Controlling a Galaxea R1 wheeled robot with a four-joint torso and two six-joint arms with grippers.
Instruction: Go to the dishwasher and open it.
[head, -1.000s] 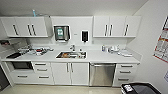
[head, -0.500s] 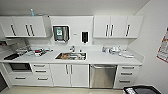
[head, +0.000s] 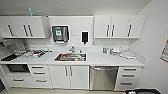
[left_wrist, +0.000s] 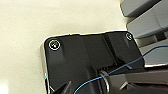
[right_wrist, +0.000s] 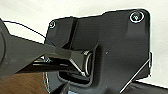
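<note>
steel dishwasher (head: 103, 78), shut, under counter, right of sink

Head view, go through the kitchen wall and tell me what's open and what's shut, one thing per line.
dishwasher: door shut, handle bar along its top untouched
upper cabinets: doors shut
cabinet under the sink: both doors shut
drawers: pushed in
sink: holds items, too blurred to name

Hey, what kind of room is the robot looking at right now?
Most likely an office kitchenette: a white counter with a built-in sink, a steel dishwasher under it, white wall cabinets, and a paper towel dispenser on the wall.
</note>
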